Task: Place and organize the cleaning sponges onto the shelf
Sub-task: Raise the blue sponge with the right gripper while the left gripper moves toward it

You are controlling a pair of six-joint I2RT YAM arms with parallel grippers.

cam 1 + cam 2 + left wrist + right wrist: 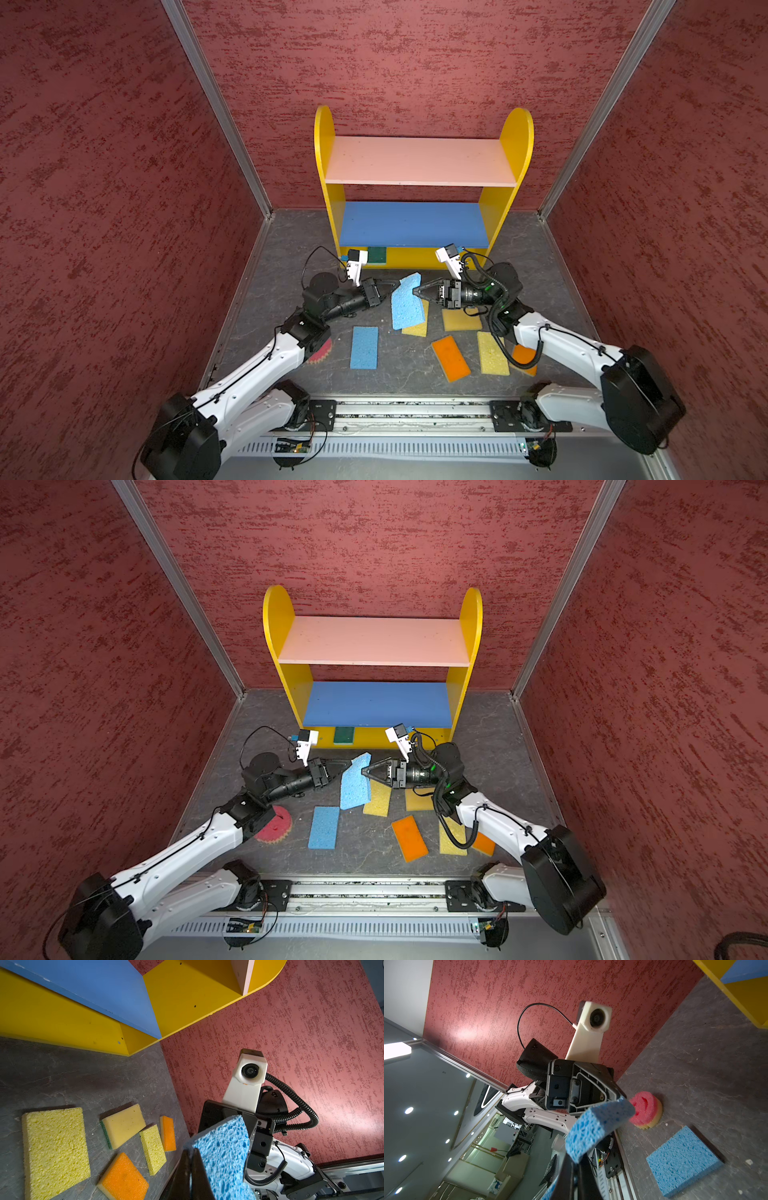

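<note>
Blue sponge [405, 305] is pinched edge-on by closed left gripper [394, 286] and closed right gripper [416, 291]; light foam, seemingly flexing.

We see a shelf [324, 137] with yellow sides, pink top and blue middle. Before it, sponges [364, 347] are blue, pale yellow, orange and pink-red; on its base, a green sponge [376, 255]. Walls [124, 166] are mottled red, the floor [282, 249] veined grey.

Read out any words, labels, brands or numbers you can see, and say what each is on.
No readable text anywhere.
Right arm's black joint housing: a faint small mark, too blurred to read.
Pink sponge: a smiley face, no words.
Shelf, held blue sponge: blank.
</note>
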